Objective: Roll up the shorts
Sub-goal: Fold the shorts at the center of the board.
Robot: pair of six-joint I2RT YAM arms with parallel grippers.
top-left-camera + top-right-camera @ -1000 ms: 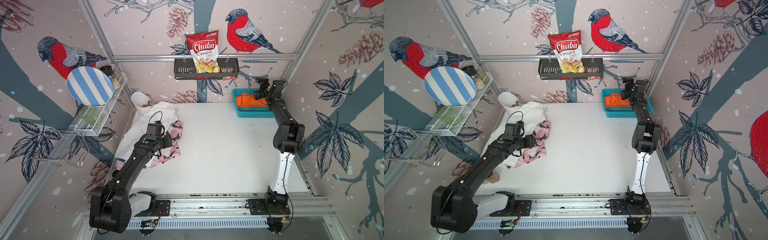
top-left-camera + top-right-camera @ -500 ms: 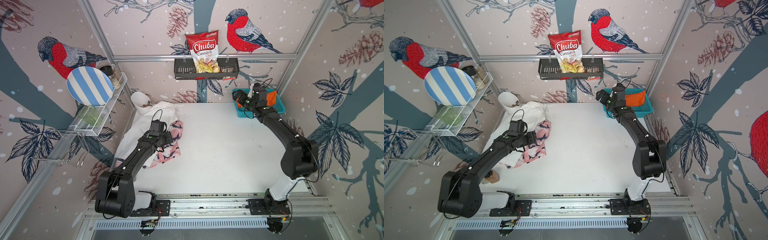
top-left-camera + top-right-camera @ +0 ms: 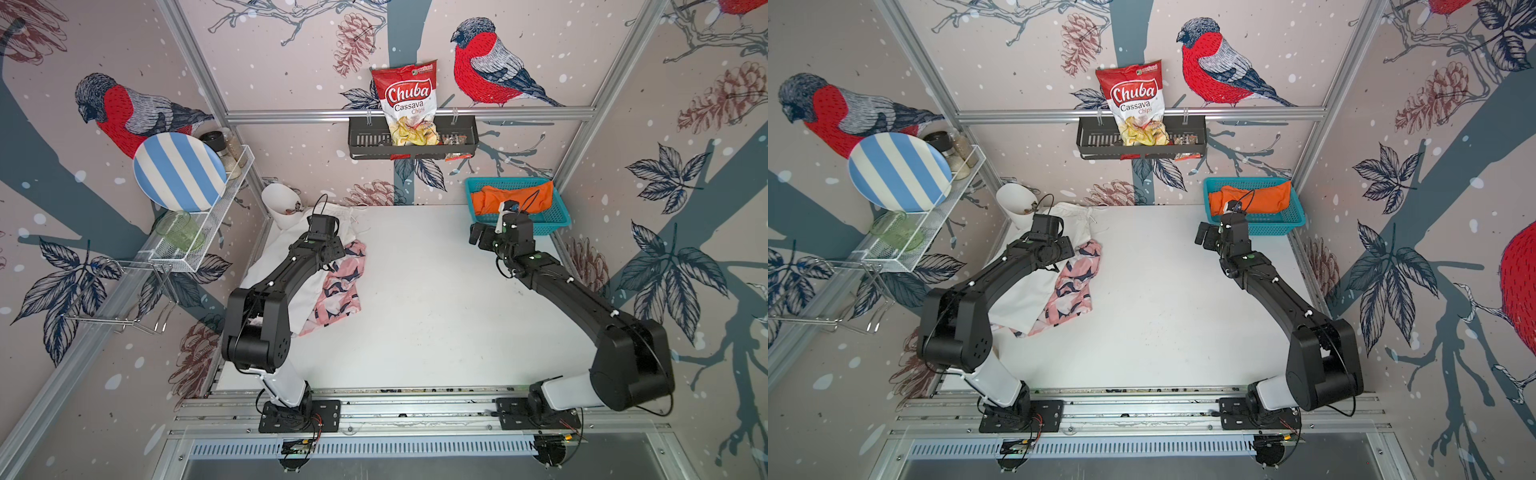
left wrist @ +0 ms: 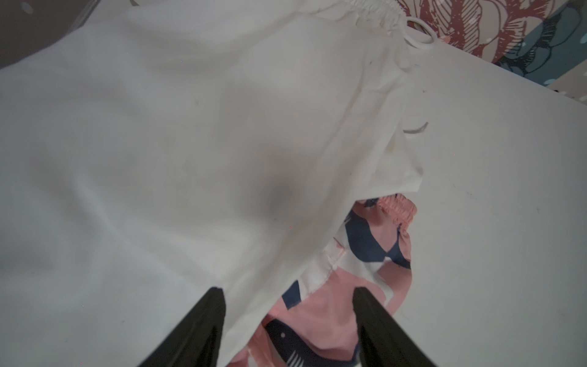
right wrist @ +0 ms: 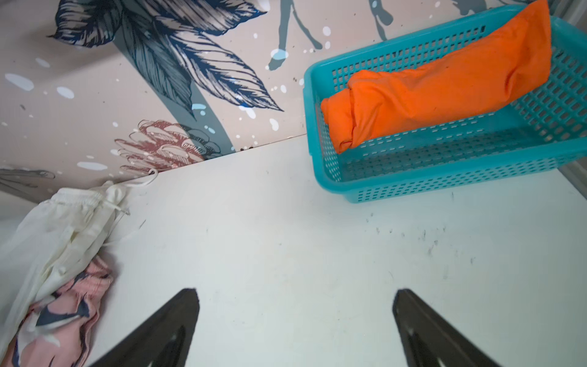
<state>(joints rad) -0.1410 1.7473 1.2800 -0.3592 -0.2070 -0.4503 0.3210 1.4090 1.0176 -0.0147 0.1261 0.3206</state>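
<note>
The orange shorts lie rolled in a teal basket at the back right. The white shorts lie crumpled at the left, partly over the pink patterned shorts. My left gripper hangs open just above the white hem and the pink cloth. My right gripper is open over bare table in front of the basket, holding nothing.
A white cup stands at the back left corner beside the pile. A wire shelf with a striped plate hangs on the left wall. On the back wall, a black rack holds a chips bag.
My right arm has drawn back from the basket and swung left over the table, leaving the orange roll inside. My left arm's elbow has moved forward while its gripper stays over the pile.
</note>
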